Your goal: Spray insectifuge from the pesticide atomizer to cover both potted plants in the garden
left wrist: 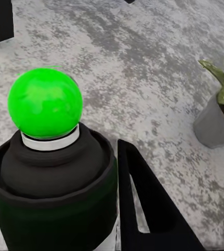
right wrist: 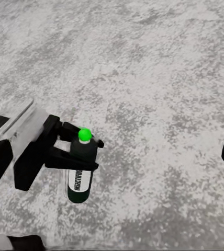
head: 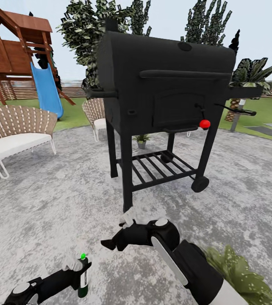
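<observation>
Head view: the left gripper (head: 77,267) clasps the upright dark green pesticide atomizer with white label and green-tipped spray head (head: 83,279) low over the round grey stone patio (head: 47,203); a black barbecue smoker (head: 165,93) stands ahead, with a small plant in a grey pot (head: 141,140) behind it. The right gripper (head: 127,218) hangs above the patio; its finger spread cannot be judged.

Left wrist view: the atomizer's green tip (left wrist: 45,103) sits between black fingers (left wrist: 148,204); a grey-potted speckled plant (left wrist: 216,117) stands nearby.

Right wrist view: the left gripper (right wrist: 57,149) grips the atomizer (right wrist: 80,175) at the neck.

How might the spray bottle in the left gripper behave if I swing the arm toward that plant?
The spray bottle looks rigid, so it likely won't flex. The left gripper clamps it high, at the neck, with the body hanging below; it might pivot on a fast swing. Its smooth round sides could slip, so move gently toward the potted plant.
</observation>
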